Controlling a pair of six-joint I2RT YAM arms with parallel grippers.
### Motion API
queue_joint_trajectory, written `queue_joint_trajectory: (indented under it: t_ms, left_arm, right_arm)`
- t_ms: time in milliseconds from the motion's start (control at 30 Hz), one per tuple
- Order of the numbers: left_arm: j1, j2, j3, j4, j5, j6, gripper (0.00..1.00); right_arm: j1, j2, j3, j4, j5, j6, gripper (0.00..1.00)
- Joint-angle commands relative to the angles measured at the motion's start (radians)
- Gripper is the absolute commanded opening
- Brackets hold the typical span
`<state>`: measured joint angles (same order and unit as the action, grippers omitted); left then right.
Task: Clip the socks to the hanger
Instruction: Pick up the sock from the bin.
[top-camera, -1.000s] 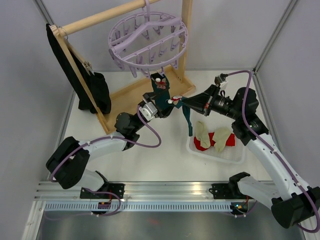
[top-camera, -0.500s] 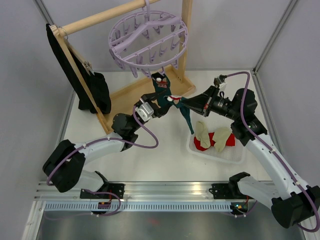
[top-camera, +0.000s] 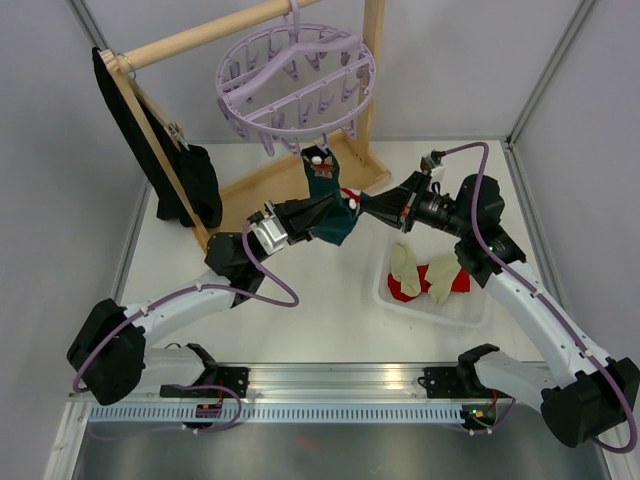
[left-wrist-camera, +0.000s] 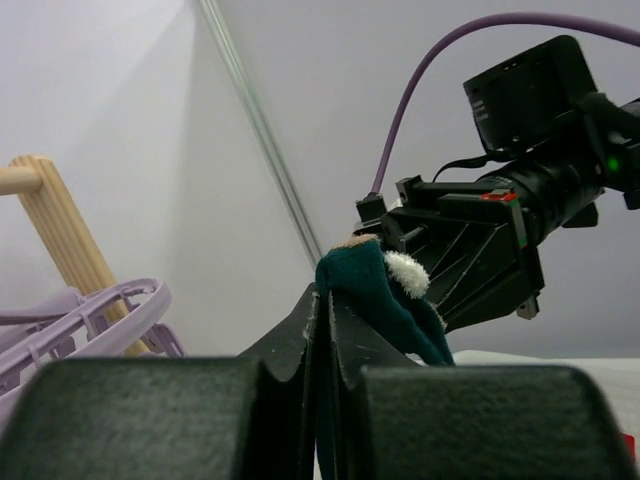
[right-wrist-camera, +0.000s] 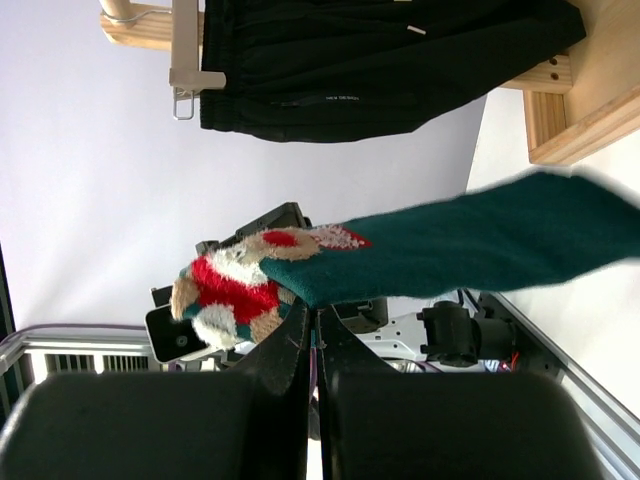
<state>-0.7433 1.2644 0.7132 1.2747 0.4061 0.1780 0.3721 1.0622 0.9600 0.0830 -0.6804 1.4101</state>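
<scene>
Teal sock (top-camera: 337, 224) hangs in the air between the two arms, above the table (top-camera: 300, 300) and just below the front edge of the hanger (top-camera: 270, 68). The left gripper (top-camera: 325, 208) reaches in from the left, and in its wrist view the fingers (left-wrist-camera: 300, 340) are pressed together with teal fabric pinched between them. The right gripper (top-camera: 358, 201) comes in from the opposite side. Its jaws are likewise closed on the same sock near the red-and-white patterned end, while the plain teal length trails off to the side. The two grippers' tips sit just beside each other, almost nose to nose.

Directly above them, a teal piece with a white-and-red top (top-camera: 318, 165) hangs right under the hanger's dangling clips. It is a second sock, separate from the held one, and a clip grips it.

The lavender hanger hangs from the top bar of the wooden rack (top-camera: 290, 178), and a pair of black trousers hangs from a clip hanger at the rack's left end. To the right, near the right arm, a white tray (top-camera: 470, 312) holds the remaining socks — two cream socks (top-camera: 404, 266) and a red sock (top-camera: 455, 279) lying together.
</scene>
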Motion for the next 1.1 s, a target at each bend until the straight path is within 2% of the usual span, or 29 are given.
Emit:
queue_joint_trajectory:
  t_ms: [0, 133, 167, 233, 300, 433, 500, 533, 700, 867, 933, 967, 1067]
  left_arm:
    - [-0.005, -0.045, 0.009, -0.020, 0.076, -0.037, 0.03]
    - [-0.005, -0.072, 0.012, -0.109, 0.047, -0.060, 0.02]
    - [-0.005, -0.082, 0.028, -0.203, 0.021, -0.072, 0.02]
    - [-0.005, -0.102, 0.045, -0.292, -0.007, -0.089, 0.02]
    - [-0.005, -0.109, 0.071, -0.418, -0.067, -0.127, 0.02]
    - [-0.005, -0.141, 0.055, -0.492, -0.145, -0.205, 0.02]
    - [-0.004, -0.164, 0.023, -0.509, -0.194, -0.270, 0.02]
    - [-0.004, -0.165, 0.023, -0.518, -0.194, -0.285, 0.02]
    - [-0.004, -0.247, -0.024, -0.598, -0.321, -0.377, 0.02]
    - [-0.002, -0.355, -0.052, -0.771, -0.441, -0.425, 0.02]
    - [-0.004, -0.410, -0.049, -0.836, -0.484, -0.425, 0.02]
    - [-0.004, -0.428, -0.043, -0.892, -0.499, -0.422, 0.02]
    - [-0.002, -0.499, -0.040, -0.983, -0.564, -0.416, 0.02]
  right_arm:
    - [0.005, 0.010, 0.034, 0.057, 0.008, 0.018, 0.00]
    - [0.005, 0.012, 0.043, 0.060, 0.019, 0.012, 0.00]
    - [0.005, 0.010, 0.052, 0.038, 0.036, -0.009, 0.02]
    - [0.005, 0.005, 0.069, 0.003, 0.056, -0.042, 0.05]
    - [0.005, 0.005, 0.094, -0.046, 0.094, -0.097, 0.10]
    - [0.005, 0.007, 0.128, -0.107, 0.162, -0.177, 0.24]
    - [0.005, 0.015, 0.144, -0.144, 0.197, -0.218, 0.34]
    - [0.005, 0.019, 0.149, -0.144, 0.206, -0.238, 0.34]
    - [0.005, 0.035, 0.175, -0.233, 0.304, -0.364, 0.47]
    - [0.027, 0.033, 0.213, -0.298, 0.526, -0.561, 0.53]
    - [0.071, 0.041, 0.242, -0.305, 0.614, -0.640, 0.56]
    - [0.097, 0.047, 0.255, -0.307, 0.721, -0.677, 0.56]
    - [0.195, 0.108, 0.321, -0.311, 0.823, -0.813, 0.57]
